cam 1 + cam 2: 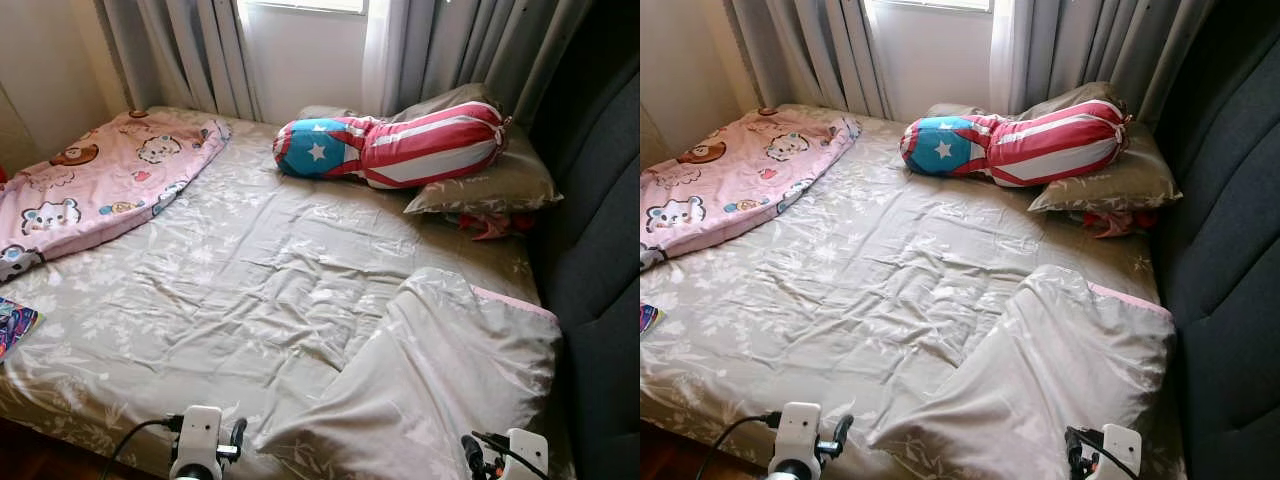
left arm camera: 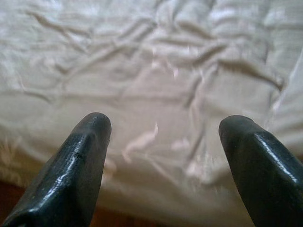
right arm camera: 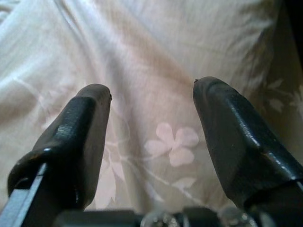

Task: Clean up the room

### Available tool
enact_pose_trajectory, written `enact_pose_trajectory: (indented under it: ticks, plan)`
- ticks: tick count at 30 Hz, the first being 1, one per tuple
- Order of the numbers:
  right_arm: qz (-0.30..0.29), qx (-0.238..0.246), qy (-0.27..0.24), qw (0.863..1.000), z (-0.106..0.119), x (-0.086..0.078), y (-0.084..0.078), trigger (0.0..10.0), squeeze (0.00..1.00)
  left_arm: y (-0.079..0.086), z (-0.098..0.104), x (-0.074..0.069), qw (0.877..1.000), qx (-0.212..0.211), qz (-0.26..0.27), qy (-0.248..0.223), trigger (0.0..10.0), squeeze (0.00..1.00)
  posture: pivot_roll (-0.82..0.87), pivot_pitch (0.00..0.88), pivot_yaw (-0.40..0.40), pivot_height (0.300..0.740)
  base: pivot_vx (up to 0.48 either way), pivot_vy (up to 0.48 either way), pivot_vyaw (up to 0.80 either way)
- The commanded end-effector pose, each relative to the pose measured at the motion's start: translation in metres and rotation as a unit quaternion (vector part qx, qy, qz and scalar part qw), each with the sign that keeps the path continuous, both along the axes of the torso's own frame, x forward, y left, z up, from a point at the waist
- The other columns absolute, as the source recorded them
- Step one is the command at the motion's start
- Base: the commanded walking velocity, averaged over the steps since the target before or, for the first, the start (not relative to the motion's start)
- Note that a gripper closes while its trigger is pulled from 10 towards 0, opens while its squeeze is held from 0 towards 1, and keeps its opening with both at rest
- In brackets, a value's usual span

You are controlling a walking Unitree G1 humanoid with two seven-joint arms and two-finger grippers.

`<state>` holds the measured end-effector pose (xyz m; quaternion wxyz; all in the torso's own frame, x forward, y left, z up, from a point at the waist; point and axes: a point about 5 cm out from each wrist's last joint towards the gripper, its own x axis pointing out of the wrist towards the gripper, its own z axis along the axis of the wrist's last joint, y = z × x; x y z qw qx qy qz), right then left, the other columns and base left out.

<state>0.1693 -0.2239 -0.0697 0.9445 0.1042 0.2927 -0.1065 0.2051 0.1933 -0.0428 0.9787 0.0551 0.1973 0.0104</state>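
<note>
Folded cover (image 1: 420, 390) beneath spread right fingers (image 3: 85, 123)

Bed (image 1: 250, 270) had wrinkled floral sheet. Folded cover (image 1: 440, 370) lay just ahead of right gripper (image 3: 151, 90); pink blanket (image 1: 100, 180) far ahead-left of left gripper (image 2: 163, 125); flag bolster (image 1: 400, 145) on pillows (image 1: 500, 180) far ahead.

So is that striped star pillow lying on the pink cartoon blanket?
No. The striped star pillow rests against the grey pillows near the headboard, well apart from the pink blanket on the bed's far left side.
</note>
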Motion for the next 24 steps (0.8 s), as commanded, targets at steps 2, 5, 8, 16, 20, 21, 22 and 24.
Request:
enact_pose_trajectory:
  ticks: [2, 5, 8, 16, 20, 21, 22, 24]
  plan:
    - [-0.008, -0.006, -0.016, 1.000, 0.003, 0.002, -0.001, 10.0, 0.00, 0.000, 0.004, 0.003, 1.000, -0.002, -0.004, -0.016, 10.0, 0.00, 0.02, 0.000, -0.068, 0.740, 0.000, 0.000, 0.00]
    - [-0.020, -0.001, -0.030, 0.999, 0.006, 0.006, -0.001, 10.0, 0.00, -0.001, 0.009, 0.007, 1.000, -0.001, -0.012, -0.029, 10.0, 0.00, 0.02, 0.000, -0.068, 0.740, 0.000, 0.000, 0.00]
    - [-0.020, 0.000, -0.043, 0.999, 0.009, 0.014, 0.002, 10.0, 0.00, -0.003, 0.012, 0.010, 0.999, -0.012, -0.027, -0.034, 10.0, 0.00, 0.03, 0.000, -0.068, 0.740, 0.000, 0.000, 0.00]
    - [-0.014, -0.002, -0.063, 0.998, 0.015, 0.026, 0.009, 10.0, 0.00, -0.001, 0.022, 0.021, 0.998, -0.036, -0.008, -0.052, 10.0, 0.00, 0.02, 0.000, -0.063, 0.740, 0.000, 0.000, 0.00]
    - [-0.015, -0.013, -0.063, 0.998, 0.017, 0.030, 0.009, 10.0, 0.00, -0.007, 0.026, 0.025, 0.997, -0.034, -0.029, -0.061, 10.0, 0.00, 0.02, 0.000, -0.061, 0.715, 0.000, 0.000, 0.00]
    - [-0.015, -0.013, -0.063, 0.998, 0.017, 0.030, 0.009, 10.0, 0.00, -0.007, 0.026, 0.025, 0.997, -0.034, -0.029, -0.061, 10.0, 0.00, 0.02, 0.000, -0.061, 0.710, 0.000, 0.000, 0.00]
    - [-0.015, -0.016, -0.068, 0.997, 0.018, 0.031, 0.009, 10.0, 0.00, -0.007, 0.026, 0.025, 0.997, -0.035, -0.028, -0.061, 10.0, 0.00, 0.02, 0.000, -0.061, 0.700, 0.000, 0.000, 0.00]
    - [-0.016, -0.015, -0.077, 0.997, 0.020, 0.032, 0.009, 10.0, 0.00, -0.008, 0.026, 0.025, 0.997, -0.036, -0.029, -0.061, 10.0, 0.00, 0.02, 0.000, -0.061, 0.695, 0.000, 0.000, 0.00]
